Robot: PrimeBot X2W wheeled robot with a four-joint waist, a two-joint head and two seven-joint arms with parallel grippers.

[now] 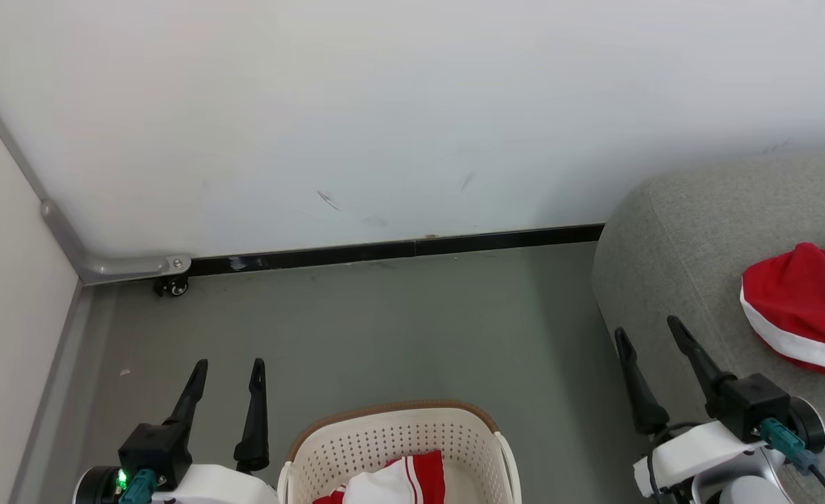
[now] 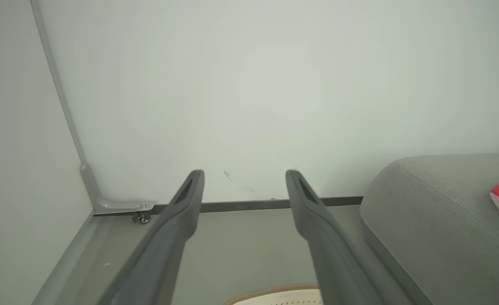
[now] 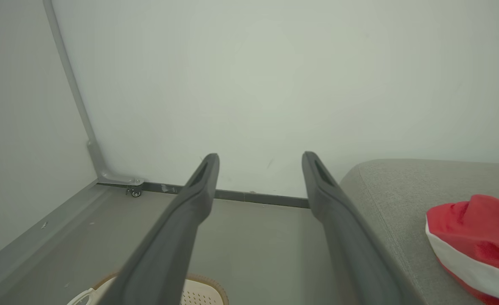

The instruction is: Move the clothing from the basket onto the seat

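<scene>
While the left gripper and the right gripper both hang wide open and empty, the garment to be moved lies in the basket between them.

Seen from the basket, the left gripper is just beside its left wall and the right gripper is well off to its right, over the edge of the grey seat, so the left arm looks the nearer. Both sets of fingers point away past the basket's far rim, and the garment lies lower and closer to the robot than their tips, so a reach would likely have to come back and down. Right of the basket, a second red garment with a white band already rests on the seat. The basket's near half is cut off by the head view's bottom edge, so I cannot tell the garment's full spread or its long axis.
</scene>
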